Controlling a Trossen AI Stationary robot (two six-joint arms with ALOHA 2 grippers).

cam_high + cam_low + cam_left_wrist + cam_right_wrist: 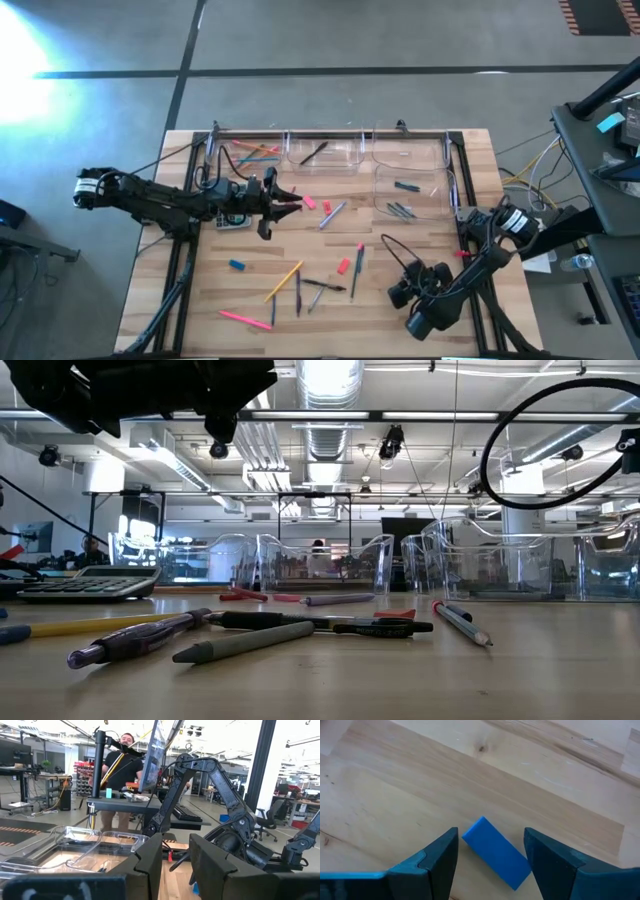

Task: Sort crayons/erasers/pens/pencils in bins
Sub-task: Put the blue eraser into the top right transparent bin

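Few pens (404,209) binned; many pencils (283,282), erasers (344,265) left on counter (250,300). Right jaws wide around blue eraser (496,852); left jaws: cannot tell.

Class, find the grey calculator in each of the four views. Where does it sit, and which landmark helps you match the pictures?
High view: calculator, left of centre on the table.
Low view: calculator, far left, lying flat.
Left wrist view: not in it.
Right wrist view: not in it.
Landmark: the clear bins, beyond the calculator in the high and low views; the left wrist view shows them too.
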